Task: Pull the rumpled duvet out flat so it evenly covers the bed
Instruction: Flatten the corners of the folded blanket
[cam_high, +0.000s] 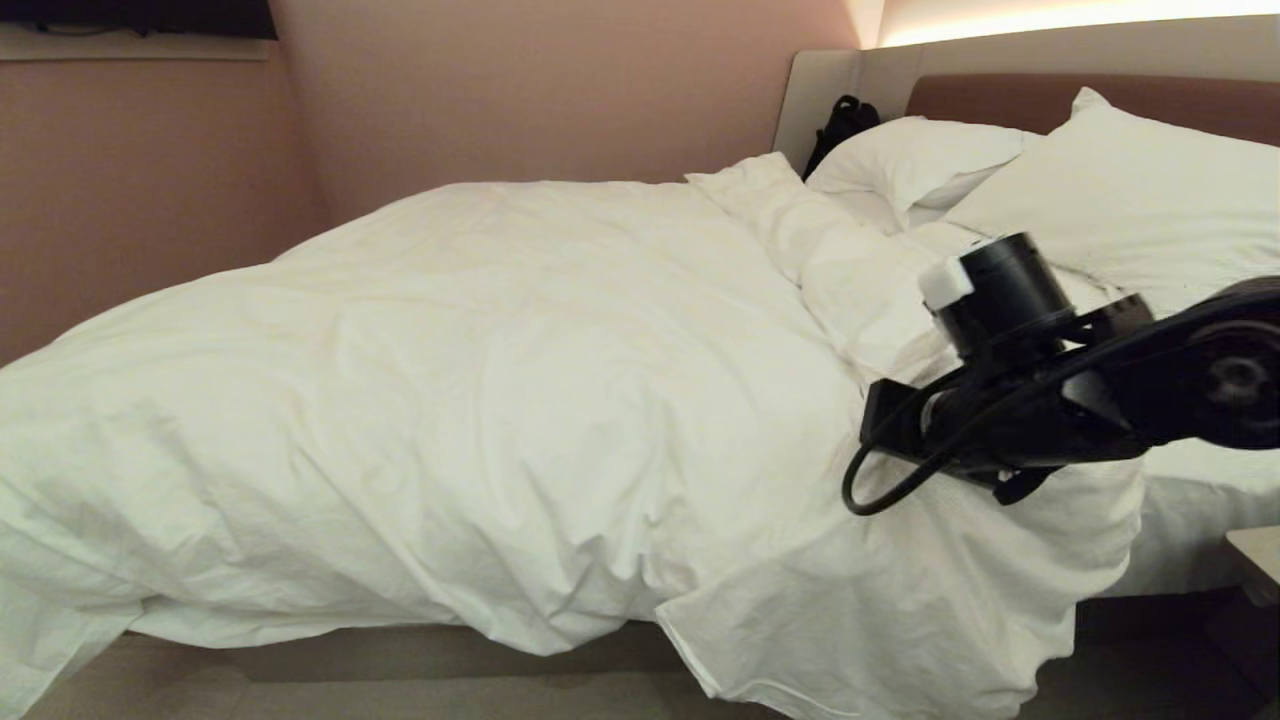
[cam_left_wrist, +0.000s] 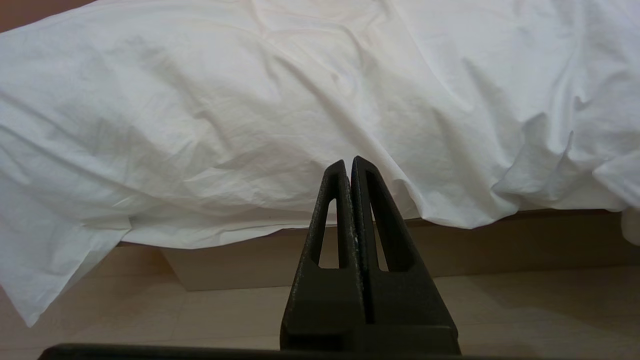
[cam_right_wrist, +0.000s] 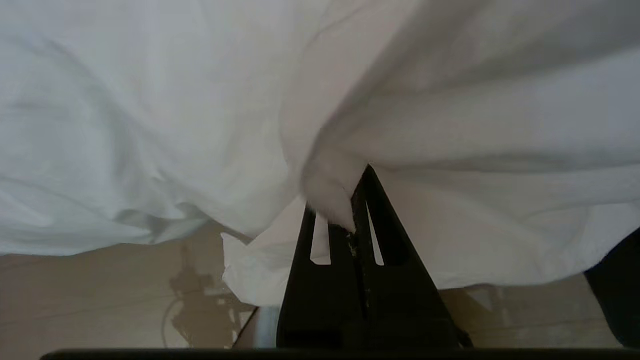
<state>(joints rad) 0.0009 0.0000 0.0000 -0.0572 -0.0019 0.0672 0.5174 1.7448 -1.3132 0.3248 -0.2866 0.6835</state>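
Our right pincer (cam_right_wrist: 357, 200) is clenched on a fold of the duvet (cam_high: 480, 400) near the head end of the bed (cam_high: 430, 645); the right wrist view shows white cloth bunched into a small wad against the closed tips. From the head view the arm reaches in from the right, over the near side of the mattress, and the cloth below it hangs past the bed edge in a loose flap. We judge the grip was taken at this spot because the quilt is thrown back here, leaving the pillows (cam_high: 1130, 190) and a strip of sheet (cam_high: 1200, 500) bare beside it.

The duvet lies heaped across most of the bed, deeply creased, its bulk piled toward the far wall (cam_high: 450, 90), while its near edge spills unevenly over the grey-beige base toward the floor (cam_left_wrist: 500, 310). A narrow folded tongue of it runs up toward the pillows. A dark bag-like object (cam_high: 840, 125) sits at the headboard (cam_high: 1000, 95) behind them; what it is we cannot tell.

Our left pincer (cam_left_wrist: 348, 162) is clenched on nothing, held low and clear of the hanging hem, pointing at the bed's side. It appears parked so the right arm can haul alone.

The cover looks far from flat. A drag on one pinch may only stretch that fold, so the pull likely needs to run toward the uncovered corner.
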